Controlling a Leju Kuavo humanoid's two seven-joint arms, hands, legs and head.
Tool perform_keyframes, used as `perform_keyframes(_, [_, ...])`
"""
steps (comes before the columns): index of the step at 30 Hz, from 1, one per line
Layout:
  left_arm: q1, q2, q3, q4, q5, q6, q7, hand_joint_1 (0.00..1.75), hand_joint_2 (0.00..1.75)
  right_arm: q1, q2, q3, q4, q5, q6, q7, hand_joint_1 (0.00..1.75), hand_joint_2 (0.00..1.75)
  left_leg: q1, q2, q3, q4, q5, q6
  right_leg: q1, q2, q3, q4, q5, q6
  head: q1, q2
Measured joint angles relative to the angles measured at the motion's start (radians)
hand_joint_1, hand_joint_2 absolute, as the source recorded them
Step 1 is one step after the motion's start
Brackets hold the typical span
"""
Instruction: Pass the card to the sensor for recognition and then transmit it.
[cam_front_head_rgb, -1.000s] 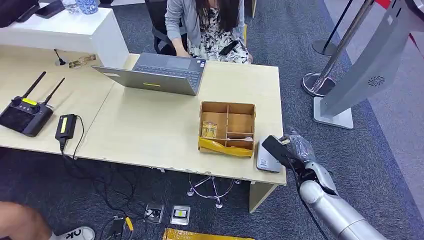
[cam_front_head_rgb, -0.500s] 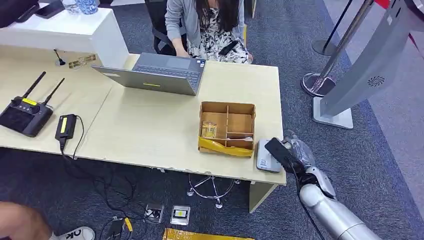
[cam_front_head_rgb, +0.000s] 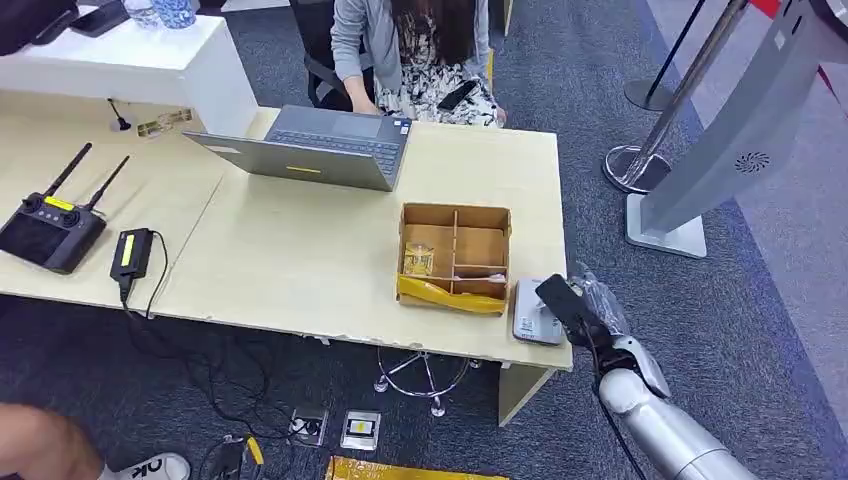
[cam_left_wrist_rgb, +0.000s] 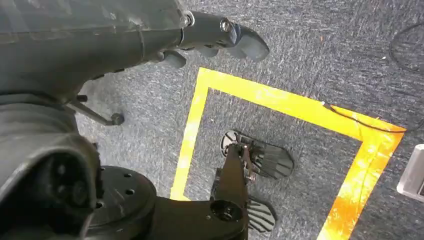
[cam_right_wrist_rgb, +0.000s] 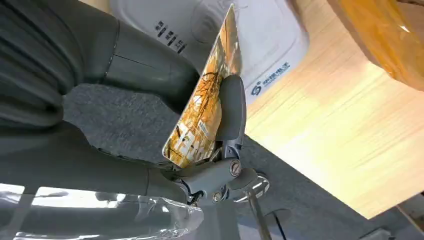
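Card (cam_right_wrist_rgb: 205, 107) handling is at the presenting step, judged from how things lie on the counter (cam_front_head_rgb: 300, 260). Going from left to right in the head view, a black remote controller (cam_front_head_rgb: 45, 225) with two antennas and a small black box (cam_front_head_rgb: 130, 252) with a yellow label are seen at the near-left edge, a grey laptop (cam_front_head_rgb: 320, 148) is open in front of a seated person (cam_front_head_rgb: 415, 50), and a divided cardboard box (cam_front_head_rgb: 455, 255) stands right of the middle. Just beside that box, at the counter's right corner, the white sensor (cam_front_head_rgb: 533, 312) lies flat. The right robot hand (cam_front_head_rgb: 580, 310) is held at the sensor's right edge, and in the right wrist view the card, printed in orange and yellow, is seen pinched on edge between the thumb and a dark finger, tilted above the sensor's face; whether it touches the face cannot be told. The left robot hand (cam_left_wrist_rgb: 210, 37) hangs over the carpet (cam_left_wrist_rgb: 310, 55) with nothing in it, its fingers loosely apart. The next move probably calls for the card to be lifted up and away from the sensor, after which it is to be handed on.
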Motion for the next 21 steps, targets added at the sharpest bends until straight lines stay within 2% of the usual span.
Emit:
perform_keyframes(7, [0.002,0.001,0.0,0.0,0.0,-0.001,0.0,0.0,0.0,-0.027,0.0,-0.005,-0.053,-0.004,-0.016,0.018,1.75,1.75,0.0,0.001,0.0,0.0,0.0,0.0,0.0,0.001,0.0,0.0,0.0,0.0,0.0,0.0])
perform_keyframes(16, [-0.005,0.0,-0.004,0.0,-0.022,-0.019,0.015,0.0,0.0,-0.094,0.012,-0.003,-0.14,0.087,-0.013,0.046,1.75,1.75,0.0,0.001,0.0,0.0,0.0,0.0,0.0,0.001,0.0,0.0,0.0,0.0,0.0,0.0])
perform_keyframes(21, [-0.009,0.0,-0.019,0.0,-0.027,-0.019,0.028,0.0,0.0,-0.139,0.034,0.003,-0.152,0.164,0.026,0.071,1.75,1.75,0.0,0.001,0.0,0.0,0.0,0.0,0.0,0.001,0.0,0.0,0.0,0.0,0.0,0.0])
